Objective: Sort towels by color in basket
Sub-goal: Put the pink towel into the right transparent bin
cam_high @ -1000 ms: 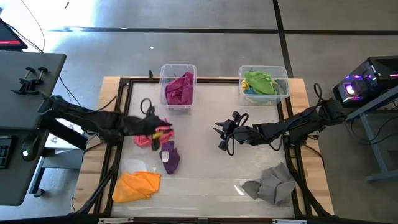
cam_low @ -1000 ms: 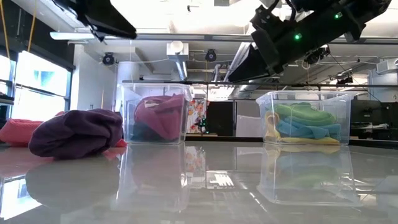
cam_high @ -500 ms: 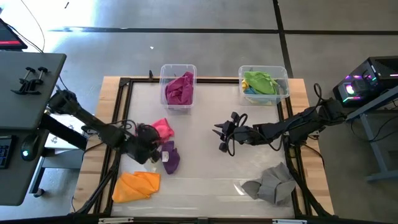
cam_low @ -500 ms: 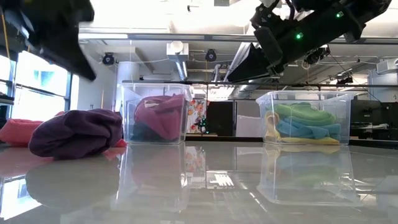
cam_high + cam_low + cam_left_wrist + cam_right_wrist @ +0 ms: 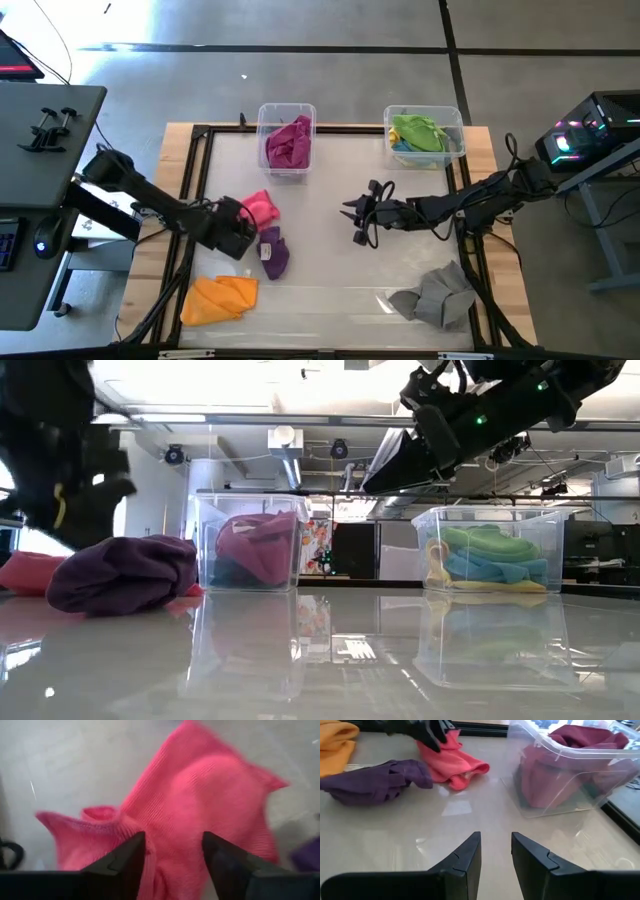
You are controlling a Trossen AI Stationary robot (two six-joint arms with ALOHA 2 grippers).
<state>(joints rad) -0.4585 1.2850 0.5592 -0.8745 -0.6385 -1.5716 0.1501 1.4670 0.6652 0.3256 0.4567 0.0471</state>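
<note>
The pink towel (image 5: 263, 207) lies crumpled on the table, with the purple towel (image 5: 272, 252) just nearer. My left gripper (image 5: 173, 840) is open, low over the pink towel (image 5: 200, 795), pointing down at its left part. My right gripper (image 5: 496, 837) is open and hangs above mid-table (image 5: 352, 215), touching nothing. The orange towel (image 5: 218, 298) and the grey towel (image 5: 435, 295) lie by the near edge. The left bin (image 5: 287, 112) holds the magenta towel (image 5: 288, 143) over a dark one. The right bin (image 5: 455, 120) holds light green (image 5: 417, 130), light blue and yellow towels. My left gripper comes at the pink towel from above with its fingers (image 5: 125, 860) spread over the towel's rumpled middle (image 5: 165, 820). I cannot tell whether the fingertips touch the cloth. The towel lies slack on the table.
A dark frame (image 5: 200, 135) runs around the glossy work surface. Both clear bins stand at the far edge. Bare table lies between the purple towel and the grey one. Desks and equipment stand off both sides of the table.
My left arm has swung toward the near edge and come down, its gripper now low beside the pink towel's left part. The pink towel now shows as a heap to the gripper's right. My right arm has kept still.
</note>
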